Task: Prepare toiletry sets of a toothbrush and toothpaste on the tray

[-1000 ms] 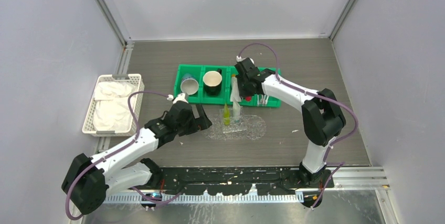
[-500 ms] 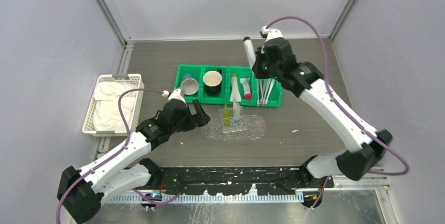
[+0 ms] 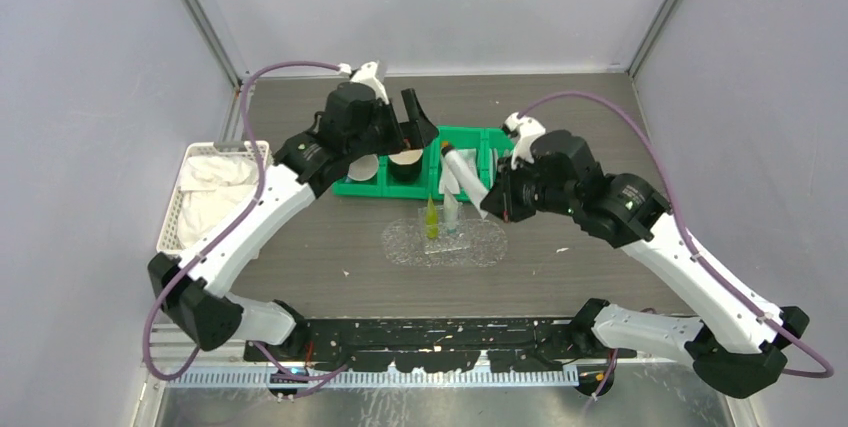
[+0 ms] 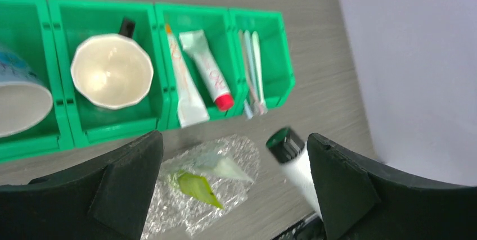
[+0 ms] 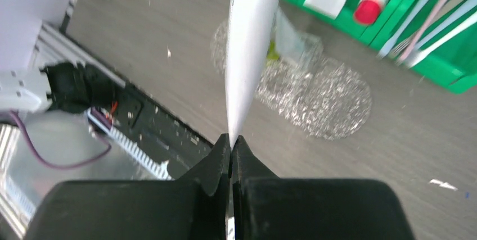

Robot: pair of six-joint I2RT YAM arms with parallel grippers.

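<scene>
Holding: our right gripper (image 5: pixel 230 145) pinches the tube (image 5: pixel 251 32) by its flat crimp.
Tube: light, soft, slick; we judge it swings.
Left gripper (image 4: pixel 233 139): wide, empty.

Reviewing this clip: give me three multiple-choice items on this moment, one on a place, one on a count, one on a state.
1. Where does the red-capped tube lie?
A) on the tray
B) in the green bin
C) in the basket

2. How many compartments does the bin have?
A) two
B) four
C) six

3. How is the right pincer?
A) wide open, empty
B) shut on nothing
C) shut on a white tube

Answers:
1 B: the left wrist view shows it lying in one of the bin's compartments.
2 B: four compartments sit side by side in the left wrist view.
3 C: its jaws pinch the tube's flat end in the right wrist view.
</scene>
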